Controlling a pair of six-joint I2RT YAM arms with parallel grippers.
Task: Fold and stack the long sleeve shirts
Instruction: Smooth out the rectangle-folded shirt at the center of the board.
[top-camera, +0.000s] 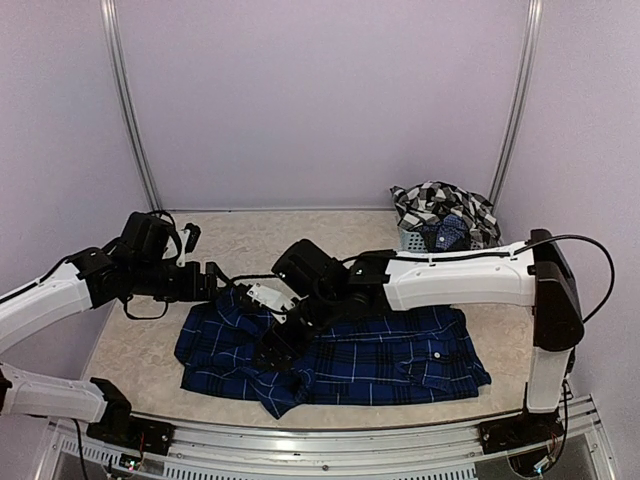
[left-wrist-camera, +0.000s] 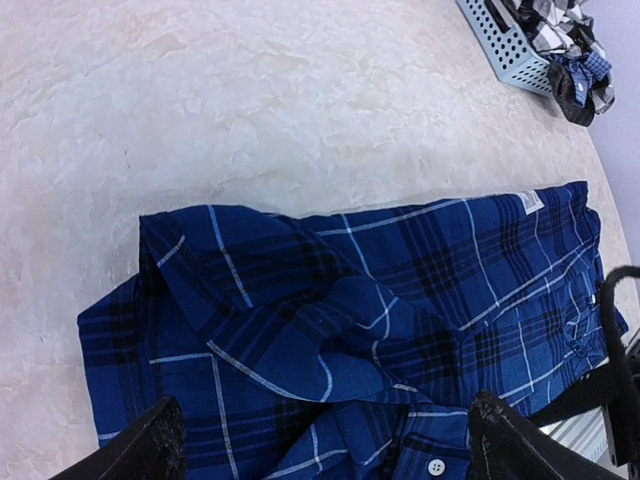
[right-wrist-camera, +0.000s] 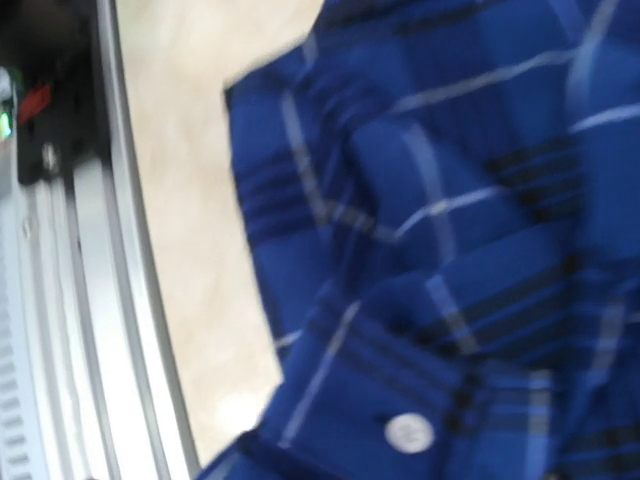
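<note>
While the left gripper (left-wrist-camera: 325, 440) hangs with fingers wide apart over the navy plaid shirt (left-wrist-camera: 400, 300), the right gripper (top-camera: 278, 345) beside it cannot be judged open or closed. The shirt lies rumpled on the table (top-camera: 250, 240), its small white label (left-wrist-camera: 530, 201) unreadable; the checked shirt (top-camera: 440, 205) sits in the basket (top-camera: 410, 238).

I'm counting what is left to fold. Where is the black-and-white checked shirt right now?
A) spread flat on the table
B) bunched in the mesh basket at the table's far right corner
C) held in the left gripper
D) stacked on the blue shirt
B: the checked shirt sits heaped in the basket, and only the blue plaid shirt lies on the table.
</note>
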